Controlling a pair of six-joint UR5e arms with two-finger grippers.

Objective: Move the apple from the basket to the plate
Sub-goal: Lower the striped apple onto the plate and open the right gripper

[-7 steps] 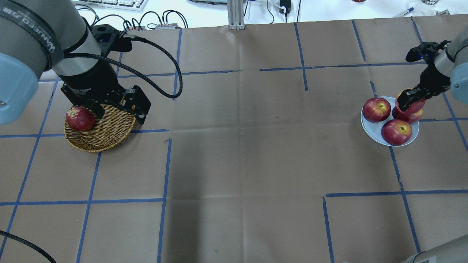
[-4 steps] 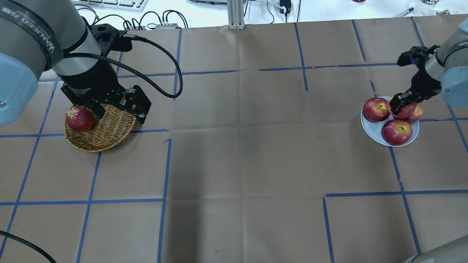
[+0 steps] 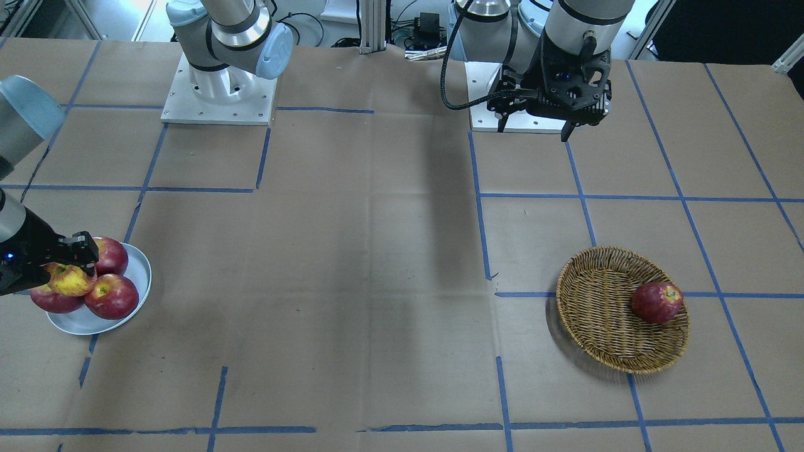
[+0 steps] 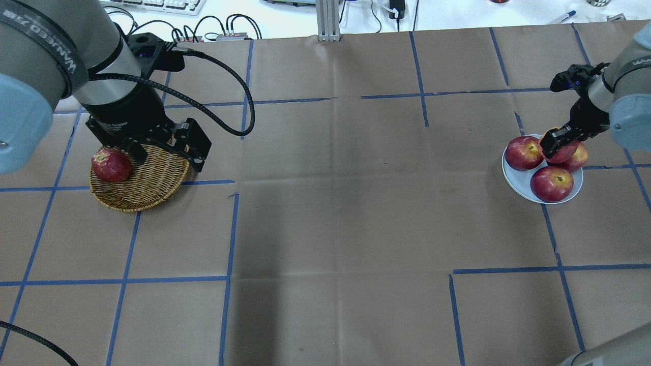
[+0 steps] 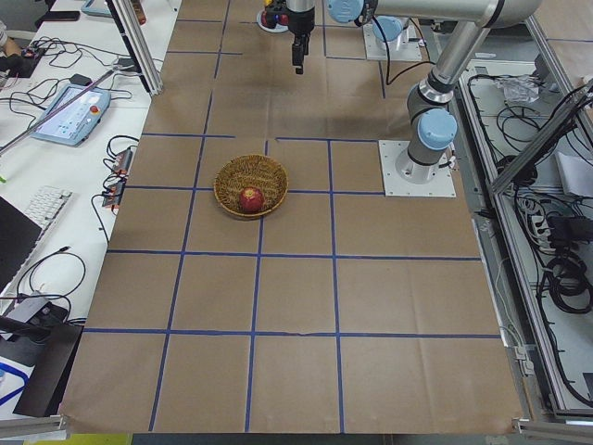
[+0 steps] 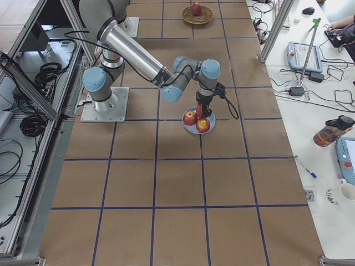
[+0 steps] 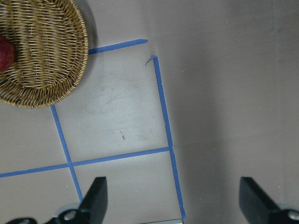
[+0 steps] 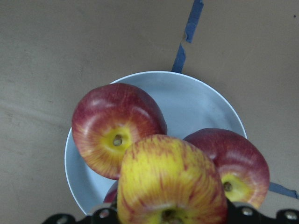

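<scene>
The red apple streaked with yellow (image 8: 170, 182) is held in my right gripper (image 4: 558, 143), which is starting to open just above the pale plate (image 4: 519, 184). The apple also shows in the front view (image 3: 71, 280). It hangs over the middle of three dark red apples on the plate (image 8: 196, 102). The wicker basket (image 4: 147, 189) stands at the far left and holds one dark red apple (image 4: 111, 165). My left gripper (image 7: 173, 191) is open and empty, high above bare table.
Dark red apples (image 4: 524, 152) (image 4: 552, 184) (image 4: 578, 158) fill most of the plate. Blue tape lines grid the brown paper table (image 4: 335, 203). A cable (image 4: 224, 76) loops from my left wrist. Keyboards and wires lie beyond the far edge.
My right gripper has carried the streaked apple leftward, over the middle of the plate, and a little lower. The left arm and the basket have not moved.
</scene>
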